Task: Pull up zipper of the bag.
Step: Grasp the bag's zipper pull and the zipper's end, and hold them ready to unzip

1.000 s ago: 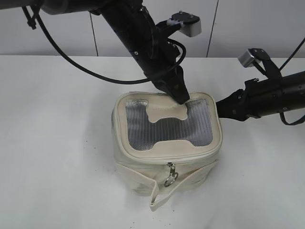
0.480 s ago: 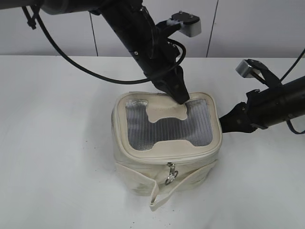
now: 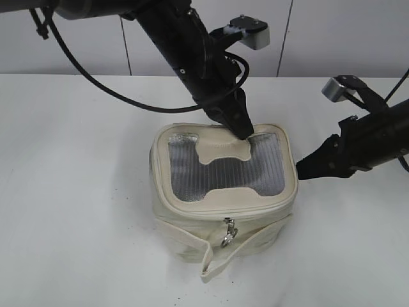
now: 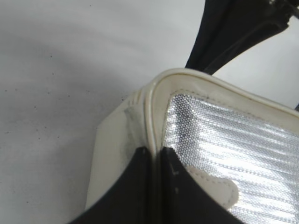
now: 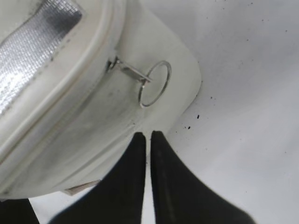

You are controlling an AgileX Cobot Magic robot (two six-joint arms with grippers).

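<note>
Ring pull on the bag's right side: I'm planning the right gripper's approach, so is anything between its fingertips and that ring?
Nothing visible. The right gripper, nearly shut, sits just short of the ring pull, with only the bare bag wall between.

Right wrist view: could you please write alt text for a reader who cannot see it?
The right pincer, its two dark fingers nearly together and holding nothing, points at the side of a cream bag. A metal zipper pull with a round ring lies against the bag just above the fingertips, untouched. A silver panel shows at top left, the white table at right.
</note>
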